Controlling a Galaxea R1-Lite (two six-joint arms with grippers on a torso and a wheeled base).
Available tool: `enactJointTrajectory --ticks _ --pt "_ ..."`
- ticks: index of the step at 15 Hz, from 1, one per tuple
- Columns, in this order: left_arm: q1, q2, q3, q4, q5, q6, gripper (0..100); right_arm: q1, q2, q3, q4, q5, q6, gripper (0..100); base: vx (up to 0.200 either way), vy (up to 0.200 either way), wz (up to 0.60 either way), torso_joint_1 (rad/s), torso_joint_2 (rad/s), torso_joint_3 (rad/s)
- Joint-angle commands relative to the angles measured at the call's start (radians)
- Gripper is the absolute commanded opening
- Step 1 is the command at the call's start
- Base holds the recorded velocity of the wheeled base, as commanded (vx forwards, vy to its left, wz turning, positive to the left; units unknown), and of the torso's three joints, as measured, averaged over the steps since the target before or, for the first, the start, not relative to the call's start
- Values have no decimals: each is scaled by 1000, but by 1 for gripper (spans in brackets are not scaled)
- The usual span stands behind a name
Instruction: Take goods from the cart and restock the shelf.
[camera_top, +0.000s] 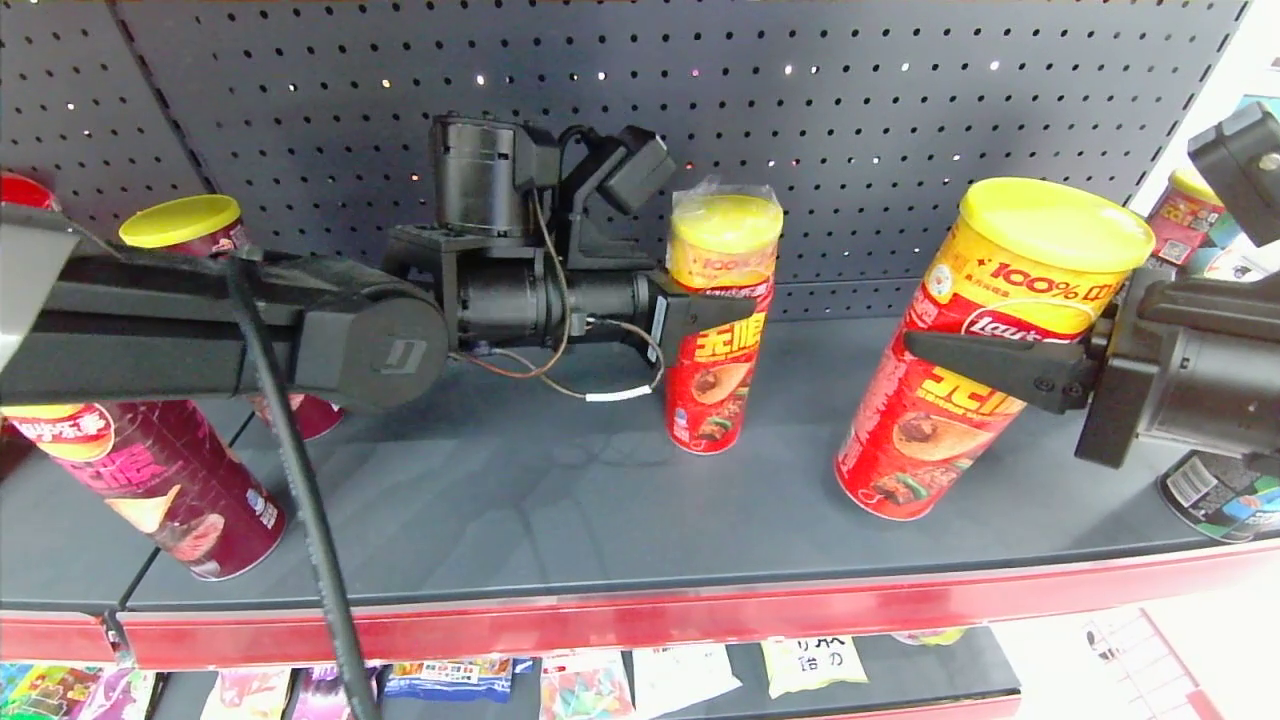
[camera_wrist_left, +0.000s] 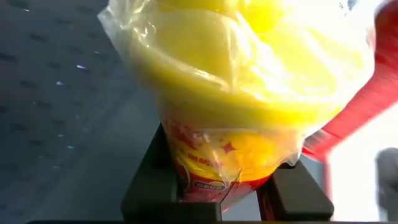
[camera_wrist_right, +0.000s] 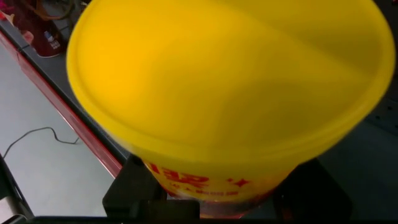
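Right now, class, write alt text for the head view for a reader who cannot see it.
Two robot arms each grip a yellow-lidded red can over a grey shelf: the left hand holds a plastic-wrapped can upright near the pegboard, the right hand a tilted can nearer the front edge. Maroon cans stand at the far left.
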Motion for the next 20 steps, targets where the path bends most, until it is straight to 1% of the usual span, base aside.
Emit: enactJointTrajectory --ticks 1,2,3,4,5,6,7,8,11,14,16,20 --pt "5 -105 99 -2 -52 0 0 0 1 0 0 1 -1 0 0 0 0 0 0 0" --pt "6 -117 117 -5 -67 1 0 0 1 0 0 1 1 0 0 0 0 0 0 0" --pt "8 -137 148 -10 -98 4 0 0 2 0 0 1 1 0 0 0 0 0 0 0" --pt "11 -148 168 -10 -116 24 0 0 2 -1 0 1 -1 0 0 0 0 0 0 0" --pt "14 -151 190 -10 -142 61 0 2 2 -1 0 1 -1 0 0 0 0 0 0 0" --pt "23 -152 211 -10 -182 107 0 2 2 -3 0 1 -1 0 0 0 0 0 0 0" --pt "25 -155 223 -10 -199 129 0 2 2 -3 0 1 -1 0 0 0 0 0 0 0" --pt "25 -171 237 -8 -202 133 0 0 2 -6 0 1 -1 0 0 0 0 0 0 0" --pt "23 -191 252 -4 -202 130 0 0 1 -6 0 1 -1 0 0 0 0 0 0 0" --pt "16 -220 279 -4 -203 107 0 2 2 -6 0 1 -1 0 0 0 0 0 0 0" --pt "-3 -234 314 -4 -200 103 0 2 2 -6 0 1 -1 0 0 0 0 0 0 0" --pt "-27 -231 320 -5 -197 101 0 2 2 -7 0 1 -1 0 0 0 0 0 0 0"
